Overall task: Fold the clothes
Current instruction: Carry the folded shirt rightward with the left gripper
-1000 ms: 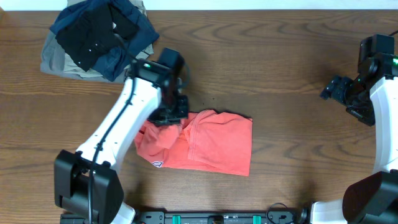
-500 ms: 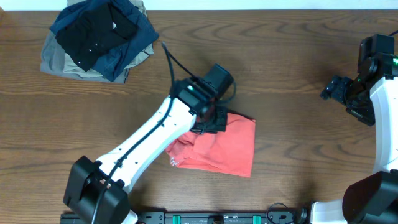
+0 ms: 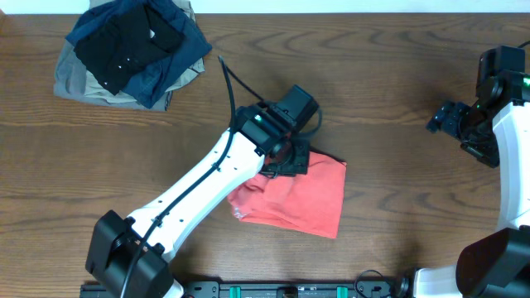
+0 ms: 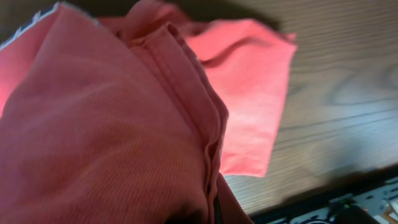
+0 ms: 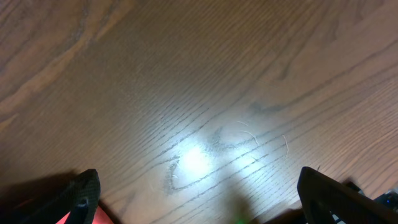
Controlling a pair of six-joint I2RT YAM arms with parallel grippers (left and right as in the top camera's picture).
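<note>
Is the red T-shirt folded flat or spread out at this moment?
Partly folded, not flat: the T-shirt lies doubled into a compact shape on the table, with a bunched layer pinched in the left gripper at its upper left edge.

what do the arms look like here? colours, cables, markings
The left arm and right arm match: white link shells, black joint housings, black bases. A thin black cable loops off the left one near its wrist. A small green light glows on each. The left gripper and right gripper are all black, jaws included. No markings legible.

Matt knit cloth shirt [image 4: 112, 124] (table [image 5: 186, 93]: glossy wood).
</note>
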